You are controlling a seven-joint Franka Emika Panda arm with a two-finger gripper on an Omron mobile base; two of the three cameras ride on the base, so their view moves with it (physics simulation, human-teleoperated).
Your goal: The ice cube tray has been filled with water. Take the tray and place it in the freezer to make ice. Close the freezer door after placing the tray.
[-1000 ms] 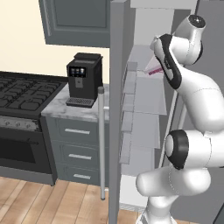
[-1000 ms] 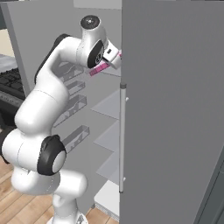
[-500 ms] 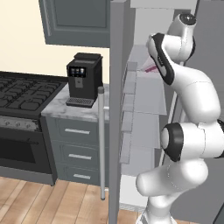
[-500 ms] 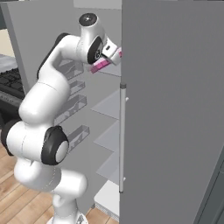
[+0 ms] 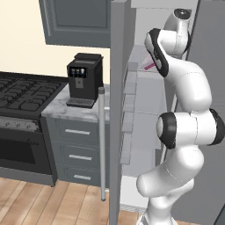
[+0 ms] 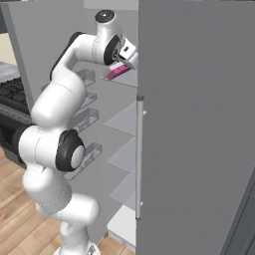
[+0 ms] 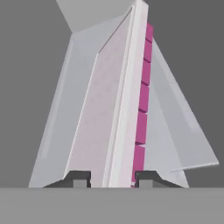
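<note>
The ice cube tray (image 7: 117, 109) is a pale slab with a pink rim, and it runs away from the hand over a white shelf inside the freezer (image 6: 124, 119). My gripper (image 7: 112, 178) is shut on its near end, one fingertip on each side. In the right base view the gripper (image 6: 127, 56) reaches in at upper-shelf height, with the tray (image 6: 115, 73) slanting down from it. From the left base view a pink strip of the tray (image 5: 149, 67) shows beside the forearm. The freezer door (image 5: 116, 110) stands open, edge-on, with its silver handle (image 5: 102, 145) in front.
A black coffee machine (image 5: 84, 79) stands on the marble counter left of the open door, above grey drawers (image 5: 78, 149). The stove (image 5: 22, 92) lies further left. The closed right door (image 6: 199, 124) with its bar handle (image 6: 139, 154) flanks the arm closely. Door bins (image 6: 84, 117) line the open door.
The upper arm has swung left and up, carrying the hand and the tray a little deeper over the shelf. The grip on the tray is unchanged.
</note>
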